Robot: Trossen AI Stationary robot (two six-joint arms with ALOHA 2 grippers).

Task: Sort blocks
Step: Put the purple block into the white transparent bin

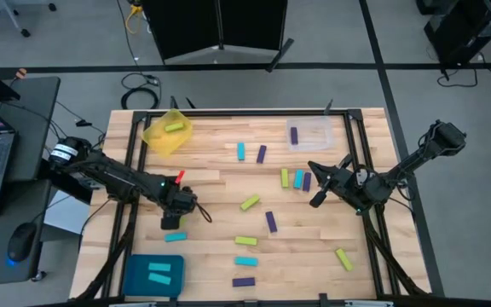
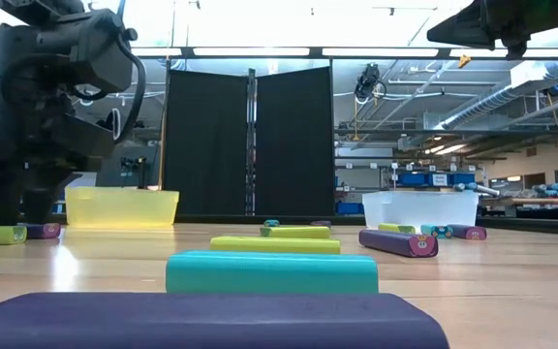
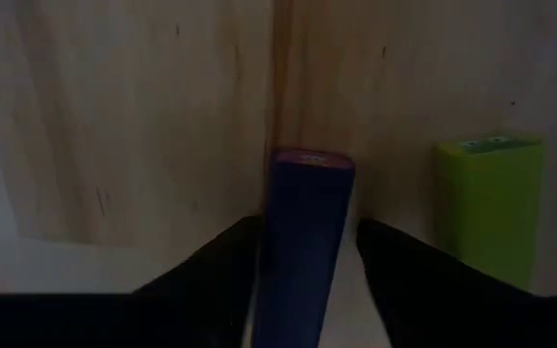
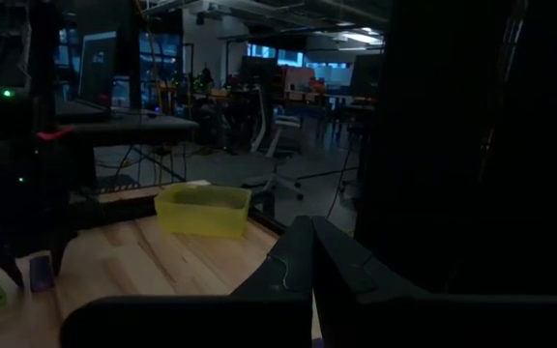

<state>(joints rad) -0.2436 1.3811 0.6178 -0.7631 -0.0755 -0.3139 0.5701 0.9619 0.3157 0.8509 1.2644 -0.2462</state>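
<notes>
A dark purple block (image 3: pixel 300 242) stands between my left gripper's (image 3: pixel 303 266) fingers (image 3: pixel 222 261), which flank it closely at the wooden table's (image 1: pixel 211 183) left side; whether they clamp it I cannot tell. A yellow-green block (image 3: pixel 488 203) lies beside. My right gripper (image 1: pixel 317 186) hovers shut.

no readable text, label, brand or number anywhere; pale marks on the end faces of a few blocks (image 2: pixel 418 244), too small to make out
</notes>
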